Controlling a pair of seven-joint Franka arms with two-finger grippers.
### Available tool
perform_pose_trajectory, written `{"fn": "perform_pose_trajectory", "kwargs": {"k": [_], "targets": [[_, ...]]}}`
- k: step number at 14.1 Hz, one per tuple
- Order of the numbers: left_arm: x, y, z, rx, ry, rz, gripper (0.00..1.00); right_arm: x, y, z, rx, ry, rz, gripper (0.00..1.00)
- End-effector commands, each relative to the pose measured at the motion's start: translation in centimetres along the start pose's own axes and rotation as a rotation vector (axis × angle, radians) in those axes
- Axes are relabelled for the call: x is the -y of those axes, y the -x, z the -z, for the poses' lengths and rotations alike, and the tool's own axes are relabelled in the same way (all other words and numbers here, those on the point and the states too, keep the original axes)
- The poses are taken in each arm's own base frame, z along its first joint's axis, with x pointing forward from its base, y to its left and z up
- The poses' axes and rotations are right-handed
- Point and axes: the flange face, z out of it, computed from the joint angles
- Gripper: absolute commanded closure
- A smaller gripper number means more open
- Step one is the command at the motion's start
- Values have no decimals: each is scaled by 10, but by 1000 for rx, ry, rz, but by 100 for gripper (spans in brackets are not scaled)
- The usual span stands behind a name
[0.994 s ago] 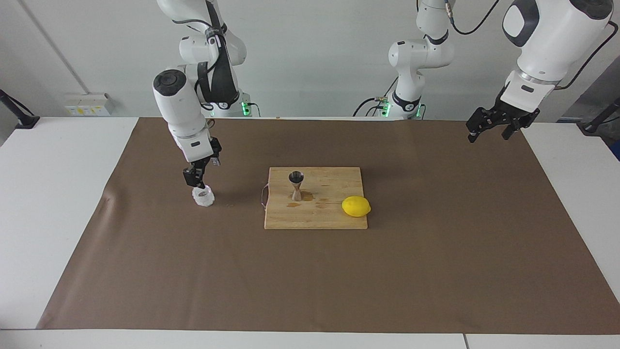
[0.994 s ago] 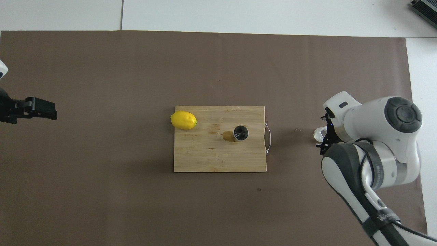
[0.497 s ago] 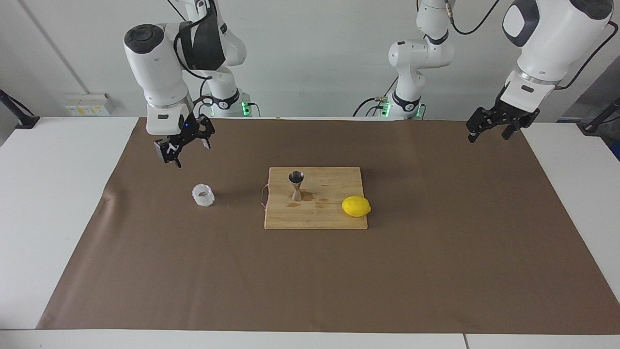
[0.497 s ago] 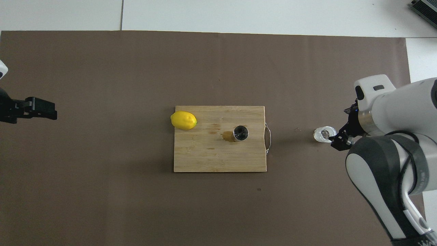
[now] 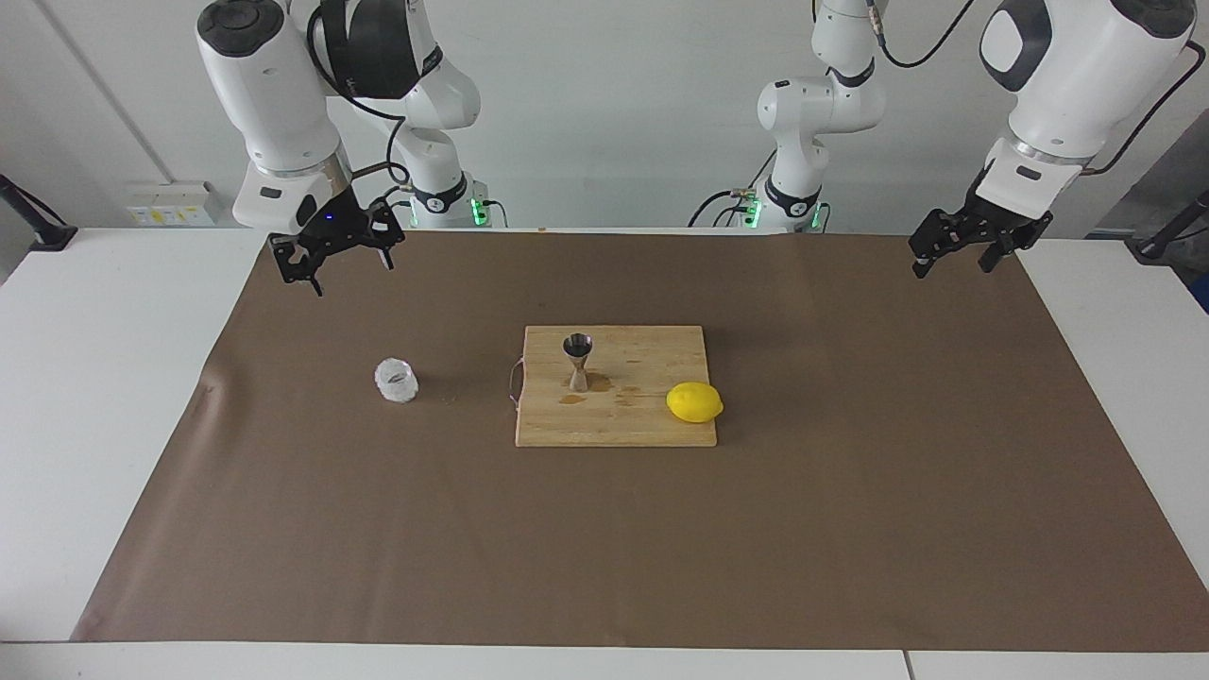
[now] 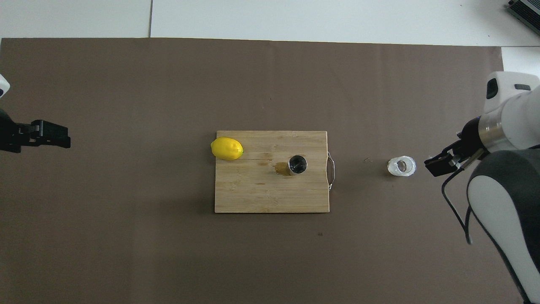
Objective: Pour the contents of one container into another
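A brown mat (image 5: 850,529) covers most of the table, and a wooden board (image 5: 652,425) lies at its middle. On the board stand the jigger (image 5: 577,362), upright with its mouth up, and a lemon (image 5: 694,402) at the board's corner toward the left arm's end. Some wet patches show on the wood beside the jigger's foot.

The glass (image 5: 396,381) stands upright on the mat, off the board, toward the right arm's end of the table and near the board's handle (image 5: 513,382). It is about level with the jigger in distance from the robots, so the line from glass to jigger runs along the table's length. Whether anything is left in the glass I cannot tell.

The right gripper (image 5: 331,253) hangs high over the mat, its jaws spread wide and empty. The glass lies below it, toward the table's middle. The left gripper (image 5: 978,242) waits, also wide and empty, over the mat's edge at its own end of the table, well apart from everything.

The right arm is plainly the nearer one to the glass; the left would have to cross the whole board. Judging by the wet board and the glass set down apart, the pour may already be done. If not, the right gripper has to come down around the glass.
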Motion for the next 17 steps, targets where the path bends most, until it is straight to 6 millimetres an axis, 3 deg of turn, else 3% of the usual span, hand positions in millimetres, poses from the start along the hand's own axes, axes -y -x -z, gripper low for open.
{"fn": "perform_pose_trajectory", "kwargs": {"k": [1, 5, 17], "targets": [[1, 8, 1, 0, -3, 9, 0, 2, -10, 12, -3, -3, -233, 0], [1, 8, 1, 0, -3, 9, 0, 5, -11, 16, -22, -44, -499, 0], [1, 8, 1, -1, -3, 9, 0, -2, 2, 26, -38, -38, -515, 0]]}}
